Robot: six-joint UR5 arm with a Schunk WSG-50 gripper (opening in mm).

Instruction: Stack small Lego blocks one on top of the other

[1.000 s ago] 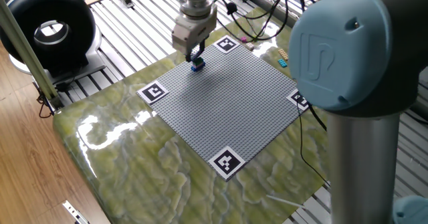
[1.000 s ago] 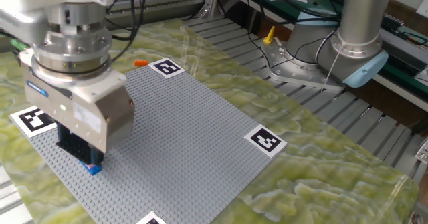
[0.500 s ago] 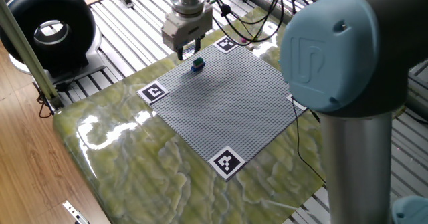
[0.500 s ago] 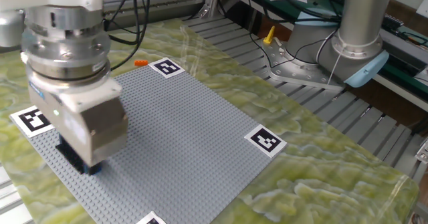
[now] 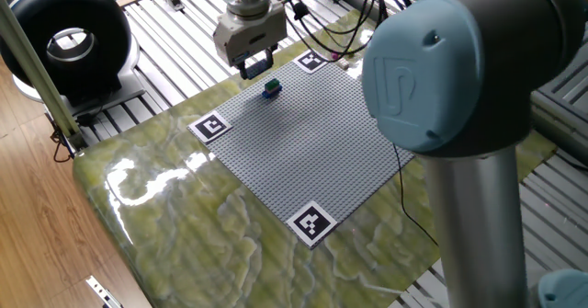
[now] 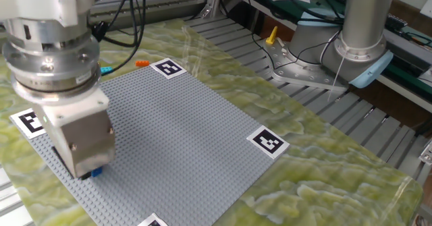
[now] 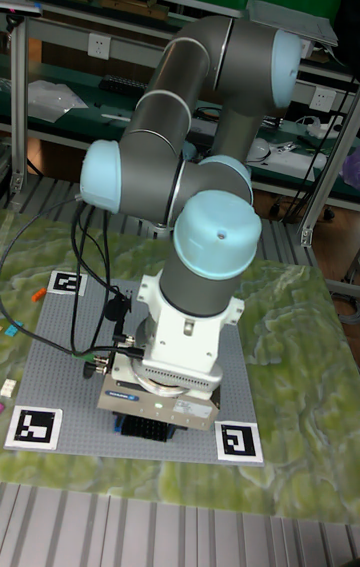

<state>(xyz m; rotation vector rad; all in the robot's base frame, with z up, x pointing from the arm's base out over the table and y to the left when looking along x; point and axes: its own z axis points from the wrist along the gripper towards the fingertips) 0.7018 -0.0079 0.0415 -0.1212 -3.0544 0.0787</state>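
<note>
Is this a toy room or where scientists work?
Probably a robot lab: a big robot arm over a grey baseplate with square marker tags, with metal framing and cables around the table.

Claw: finger spacing too small to judge. In the other fixed view its housing hides most of the stacked Lego blocks; tall fixed view hides them entirely.
</note>
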